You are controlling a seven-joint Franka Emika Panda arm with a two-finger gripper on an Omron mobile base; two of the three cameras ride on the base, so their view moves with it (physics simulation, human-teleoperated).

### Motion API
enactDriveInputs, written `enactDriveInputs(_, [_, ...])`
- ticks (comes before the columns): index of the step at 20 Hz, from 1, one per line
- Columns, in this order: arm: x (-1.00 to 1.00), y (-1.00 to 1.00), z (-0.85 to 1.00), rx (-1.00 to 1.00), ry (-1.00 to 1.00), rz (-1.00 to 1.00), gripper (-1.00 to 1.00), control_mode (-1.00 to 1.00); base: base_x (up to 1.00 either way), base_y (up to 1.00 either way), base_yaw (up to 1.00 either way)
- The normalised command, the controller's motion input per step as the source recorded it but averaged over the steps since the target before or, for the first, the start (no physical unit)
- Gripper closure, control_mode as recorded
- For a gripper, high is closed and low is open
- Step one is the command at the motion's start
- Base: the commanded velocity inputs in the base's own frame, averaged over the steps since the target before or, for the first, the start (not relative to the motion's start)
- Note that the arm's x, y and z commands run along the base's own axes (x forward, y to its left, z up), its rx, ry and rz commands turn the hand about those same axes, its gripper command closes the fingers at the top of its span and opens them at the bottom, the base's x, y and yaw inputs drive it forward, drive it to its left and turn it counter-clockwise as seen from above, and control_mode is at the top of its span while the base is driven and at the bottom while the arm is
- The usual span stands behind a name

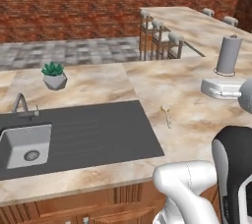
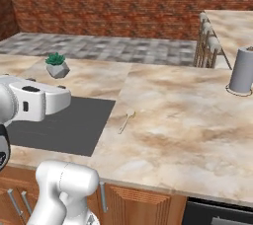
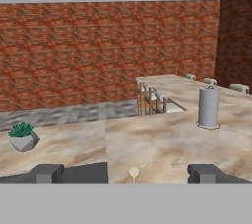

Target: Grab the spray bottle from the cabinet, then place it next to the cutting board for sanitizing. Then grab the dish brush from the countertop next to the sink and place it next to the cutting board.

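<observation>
From left to right we see the sink (image 1: 25,145) in its dark drainboard (image 1: 93,134), a potted plant (image 1: 54,75), the dish brush (image 1: 167,115) lying on the countertop (image 1: 182,90) just right of the drainboard, and our empty gripper (image 3: 125,173) spread wide above it.

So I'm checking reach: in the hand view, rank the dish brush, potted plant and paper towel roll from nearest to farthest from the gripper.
1. Dish brush, on the countertop between the open gripper's fingertips.
2. Potted plant, off to the left.
3. Paper towel roll, farther back on the right.
</observation>
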Motion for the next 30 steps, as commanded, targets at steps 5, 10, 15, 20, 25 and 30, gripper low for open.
enactDriveInputs(5, [0.0, 0.0, 0.0, 0.0, 0.0, 0.0, -1.0, 1.0, 0.57, -0.16, -0.07])
enactDriveInputs(10, [0.0, 0.0, 0.0, 0.0, 0.0, 0.0, -1.0, 1.0, 0.44, -0.14, 0.0])
enactDriveInputs(15, [0.0, 0.0, 0.0, 0.0, 0.0, 0.0, -1.0, 1.0, 0.51, -0.16, 0.0])
enactDriveInputs(20, [0.97, -0.05, -0.45, 0.08, 0.66, 0.08, -1.0, -1.0, 0.0, 0.0, 0.0])
enactDriveInputs(25, [1.0, -0.4, -0.83, 0.14, 0.85, 0.18, -1.0, -1.0, 0.0, 0.0, 0.0])
enactDriveInputs(30, [1.0, -0.54, -1.0, 0.13, 0.74, 0.21, -1.0, -1.0, 0.0, 0.0, 0.0])
